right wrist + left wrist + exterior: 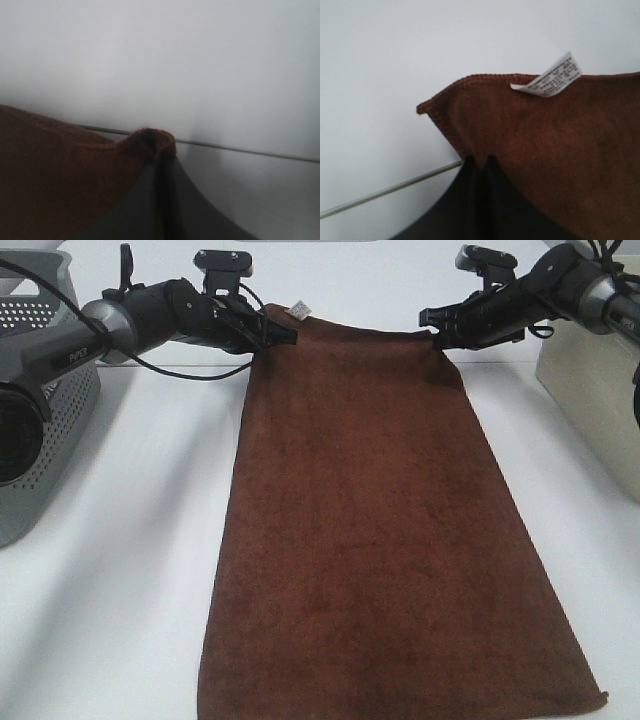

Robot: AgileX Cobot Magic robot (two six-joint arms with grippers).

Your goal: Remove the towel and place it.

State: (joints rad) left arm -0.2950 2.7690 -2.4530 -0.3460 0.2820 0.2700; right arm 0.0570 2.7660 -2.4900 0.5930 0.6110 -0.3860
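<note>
The dark brown towel lies stretched lengthwise down the white table, its far edge raised. At the far left corner my left gripper is shut on the cloth, beside the small white tag. The left wrist view shows that corner of the towel pinched between the dark fingers, with the tag sticking up. My right gripper is shut on the far right corner. In the right wrist view a fold of towel is clamped at the fingertips.
A grey perforated basket stands at the left edge of the table. A beige box sits at the right edge. Both arms reach in from the sides over the table's far part.
</note>
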